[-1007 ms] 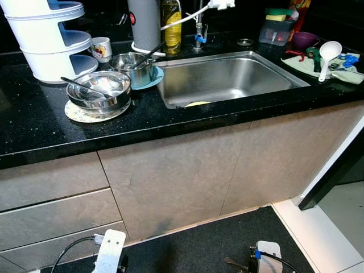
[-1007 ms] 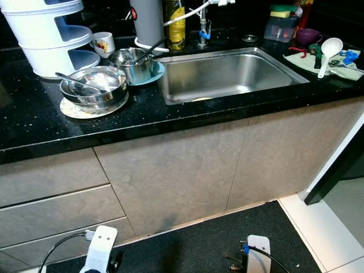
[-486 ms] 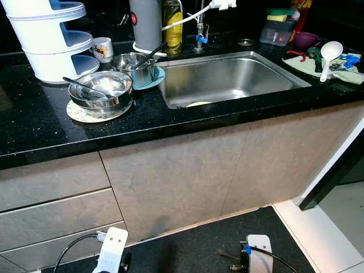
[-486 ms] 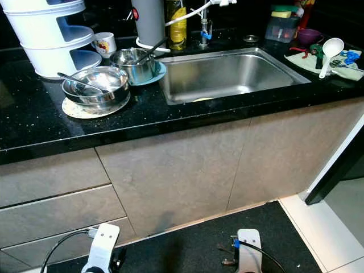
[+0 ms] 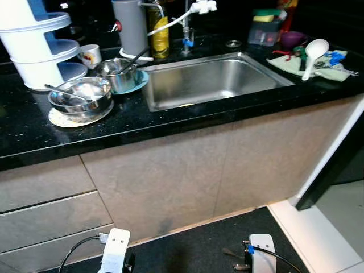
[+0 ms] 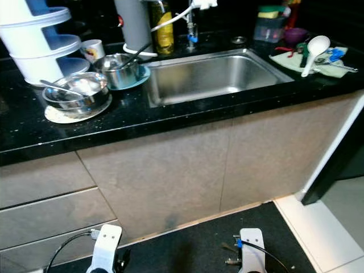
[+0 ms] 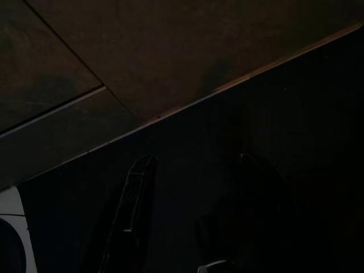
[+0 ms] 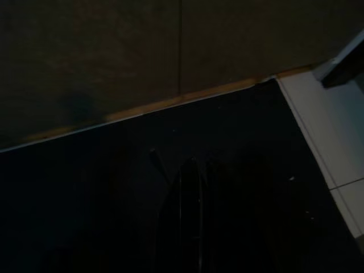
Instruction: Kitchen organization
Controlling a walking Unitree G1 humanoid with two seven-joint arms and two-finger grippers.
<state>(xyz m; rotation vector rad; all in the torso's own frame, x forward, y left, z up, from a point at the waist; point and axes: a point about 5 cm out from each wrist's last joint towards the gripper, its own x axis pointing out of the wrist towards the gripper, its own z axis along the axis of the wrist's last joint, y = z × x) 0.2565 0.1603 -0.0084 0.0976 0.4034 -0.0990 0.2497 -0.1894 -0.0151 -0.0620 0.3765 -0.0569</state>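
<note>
- Left eye view looks down on a black bench (image 5: pixel 170 122) with a steel sink (image 5: pixel 213 79) let into it; both arms hang low by the cabinet fronts, well below the bench top.
- Left end effector (image 7: pixel 193 222): in the left wrist view its two fingers stand apart over the dark floor mat (image 5: pixel 205 244), open and holding nothing. It is moving.
- Right end effector (image 8: pixel 190 216): in the right wrist view the fingers seem pressed together into one dark blade, so it reads as closed on a thin, dark utensil, though the picture is very dim.
- Dishes wait on the robot's left of the sink: a steel bowl (image 5: pixel 81 96) with a spoon in it sits on a pale plate (image 5: pixel 74 118), and a steel pot (image 5: pixel 118 73) stands on a blue saucer just beside the sink rim. They are probably stacked there for washing or putting away.
- A white tiered rack (image 5: pixel 40 48) stands behind the bowl, with a mug (image 5: pixel 90 55) near it.
- On the robot's right of the sink, a white ladle (image 5: pixel 311 54) lies on a cloth (image 5: pixel 318 67) with small utensils.
- All these things lie high above and well apart from both end effectors; any grasp would first call for raising an arm to bench height.
</note>
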